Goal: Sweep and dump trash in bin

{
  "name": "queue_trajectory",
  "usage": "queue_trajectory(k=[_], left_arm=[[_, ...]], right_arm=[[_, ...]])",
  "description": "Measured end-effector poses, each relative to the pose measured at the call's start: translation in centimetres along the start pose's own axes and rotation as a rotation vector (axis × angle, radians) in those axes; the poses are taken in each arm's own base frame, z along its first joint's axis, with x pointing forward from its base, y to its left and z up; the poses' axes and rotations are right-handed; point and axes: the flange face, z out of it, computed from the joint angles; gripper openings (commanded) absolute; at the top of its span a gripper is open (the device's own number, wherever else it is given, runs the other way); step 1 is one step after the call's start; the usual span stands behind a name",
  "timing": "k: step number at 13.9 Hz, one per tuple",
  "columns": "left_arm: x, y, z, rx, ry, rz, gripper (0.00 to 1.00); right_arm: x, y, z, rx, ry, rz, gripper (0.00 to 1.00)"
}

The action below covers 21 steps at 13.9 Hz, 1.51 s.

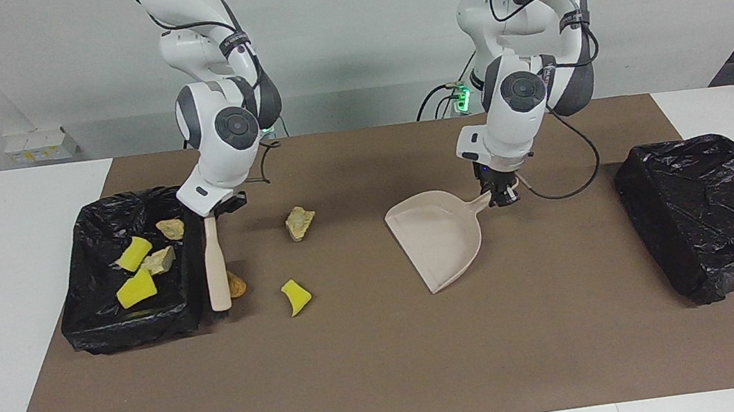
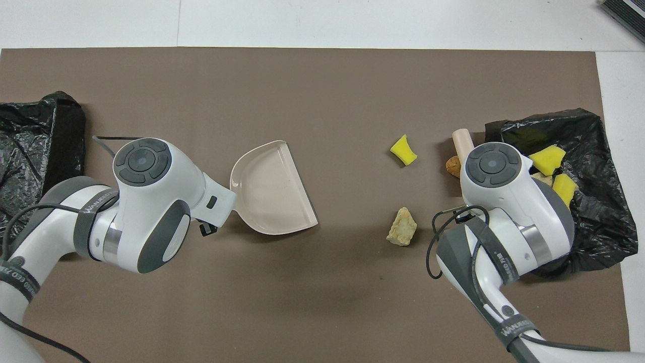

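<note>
Facing view first: your right gripper (image 1: 222,210) is clamped shut on the handle of the hand brush (image 1: 215,266), which hangs bristles-down beside the black bin (image 1: 80,318) at the right arm's end of the bench. A brown scrap (image 1: 235,285) touches the brush head on the side toward the dustpan (image 1: 438,243). A beige chunk (image 1: 300,222) and a yellow sponge piece (image 1: 296,296) lie between brush and dustpan. Your left gripper (image 1: 500,195) is closed on the dustpan handle, with the pan mouth facing sideways toward the brush.

Overhead view: the brush's long axis runs away from the robots, so your stroke should likely go sideways toward the dustpan (image 2: 272,189). More scraps sit in the bin (image 2: 604,227).
</note>
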Motion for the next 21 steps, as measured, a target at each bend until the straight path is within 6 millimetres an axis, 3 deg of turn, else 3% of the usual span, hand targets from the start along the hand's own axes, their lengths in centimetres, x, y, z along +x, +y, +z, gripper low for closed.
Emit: queue_trajectory(k=[2, 5, 8, 10, 12, 14, 16, 18, 19, 21], left_arm=[[0.4, 0.4, -0.1, 0.002, 0.000, 0.008, 0.00], [0.5, 0.6, -0.1, 0.002, -0.001, 0.010, 0.00], [0.5, 0.6, -0.1, 0.002, -0.001, 0.010, 0.00], [0.6, 0.7, 0.0, 0.002, -0.001, 0.012, 0.00], [1.1, 1.1, 0.4, 0.010, 0.004, 0.016, 0.00], [1.4, 1.4, 0.6, 0.017, 0.004, 0.018, 0.00], [1.5, 1.4, 0.6, 0.034, -0.012, 0.032, 0.00], [1.4, 1.3, 0.5, 0.065, -0.045, 0.060, 0.00], [1.3, 1.2, 0.5, 0.082, -0.064, 0.075, 0.00], [1.3, 1.2, 0.5, 0.096, -0.075, 0.085, 0.00]], right_arm=[[0.4, -2.4, -0.1, 0.084, 0.007, -0.002, 0.00], [1.1, -8.6, -0.9, 0.185, 0.020, 0.029, 0.00], [1.0, -14.3, -4.6, 0.248, 0.036, 0.062, 0.00], [0.6, -15.7, -6.7, 0.250, 0.045, 0.068, 0.00], [0.4, -13.4, -8.1, 0.242, 0.030, 0.100, 0.00], [0.1, -7.7, -8.8, 0.236, -0.003, 0.146, 0.00], [-0.1, -1.6, -7.9, 0.245, -0.028, 0.184, 0.00], [-0.1, 2.7, -5.7, 0.257, -0.057, 0.213, 0.00], [-0.3, 3.8, -4.5, 0.254, -0.075, 0.221, 0.00], [-1.0, 3.8, -2.7, 0.229, -0.082, 0.218, 0.00]])
